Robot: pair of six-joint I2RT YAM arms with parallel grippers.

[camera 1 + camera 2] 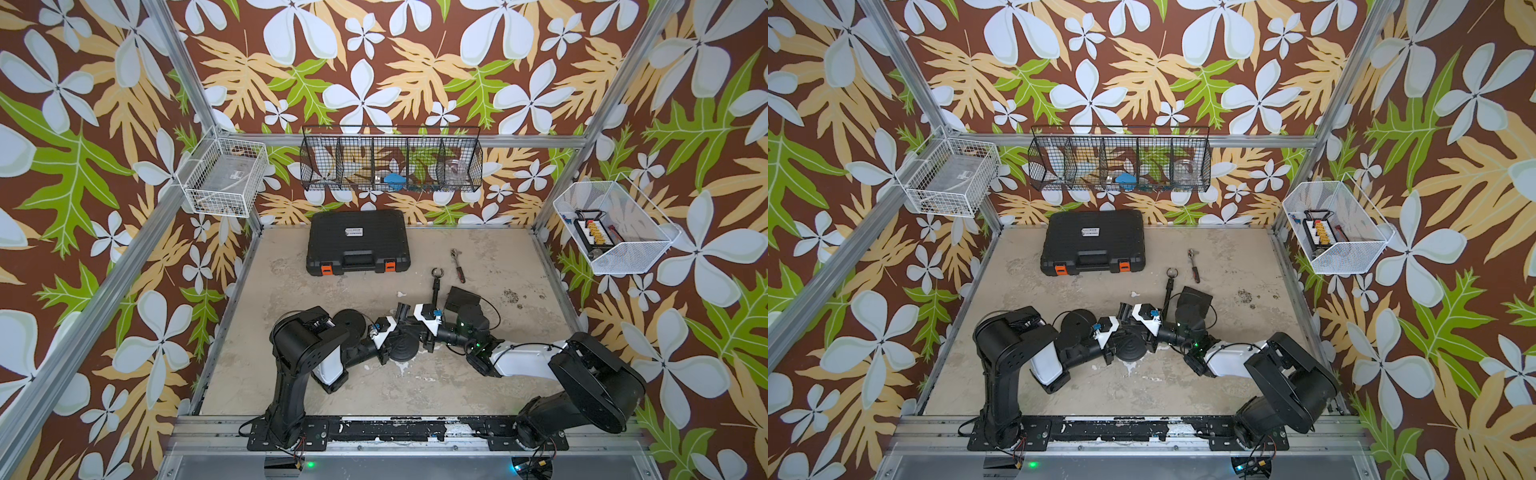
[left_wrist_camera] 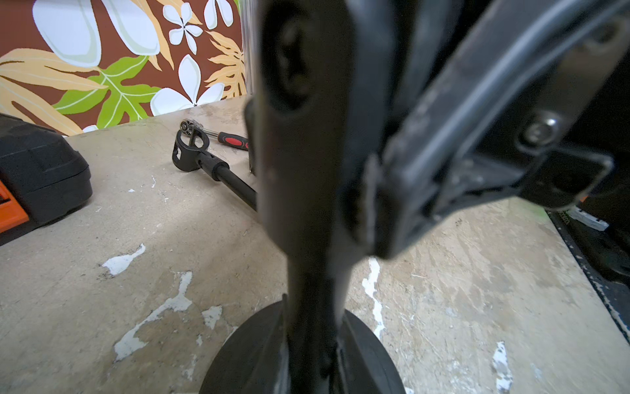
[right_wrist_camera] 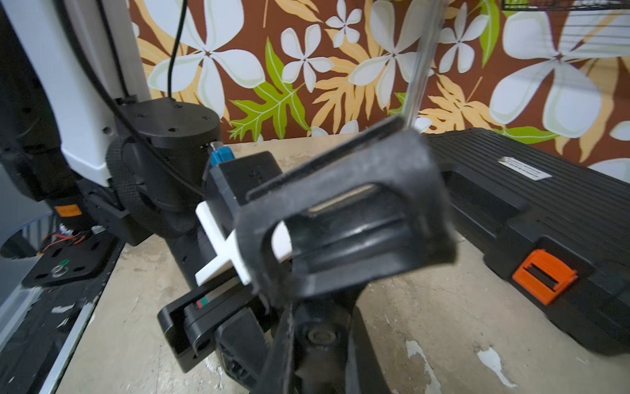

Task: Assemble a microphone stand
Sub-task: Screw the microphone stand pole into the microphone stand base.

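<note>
Stand base [image 1: 401,348] (disc): rings in both top views; left wrist, rim only.

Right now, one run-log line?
left gripper shut | right gripper shut | both by round base | clip rod on table

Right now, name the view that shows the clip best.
Left wrist: the clip is near and sharp, its open ring plain. In both top views the clip is whole but tiny. The right wrist view lacks it.
</note>
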